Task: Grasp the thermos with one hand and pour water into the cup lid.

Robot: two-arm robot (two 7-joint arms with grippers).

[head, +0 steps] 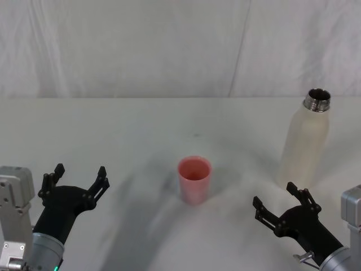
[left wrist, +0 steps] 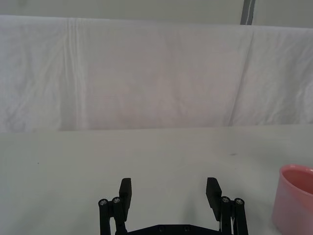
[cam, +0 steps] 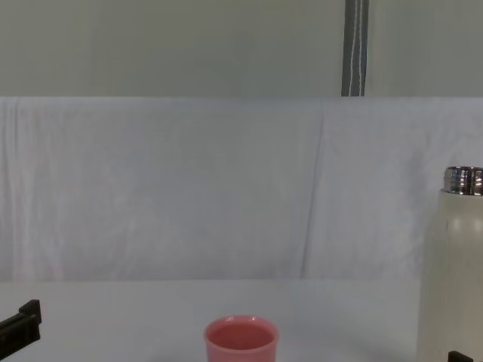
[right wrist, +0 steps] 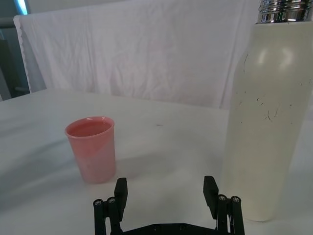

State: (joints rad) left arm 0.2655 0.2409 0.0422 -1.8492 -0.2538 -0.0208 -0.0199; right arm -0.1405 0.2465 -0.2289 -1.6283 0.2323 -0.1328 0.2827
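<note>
The thermos (head: 305, 141) stands upright at the right of the table, cream-white with an open steel neck; it also rises at the right in the right wrist view (right wrist: 269, 117) and chest view (cam: 455, 271). The pink cup lid (head: 194, 179) stands upright at the table's middle (right wrist: 93, 148) (cam: 241, 341) (left wrist: 295, 203). My right gripper (head: 278, 200) (right wrist: 166, 188) is open, just in front of the thermos and slightly to its left, not touching it. My left gripper (head: 79, 174) (left wrist: 168, 191) is open at the front left, holding nothing.
A white cloth hangs as a backdrop (head: 169, 45) behind the bare white table. A grey pole (cam: 355, 47) rises behind the backdrop. Bare table top lies between the cup lid and both grippers.
</note>
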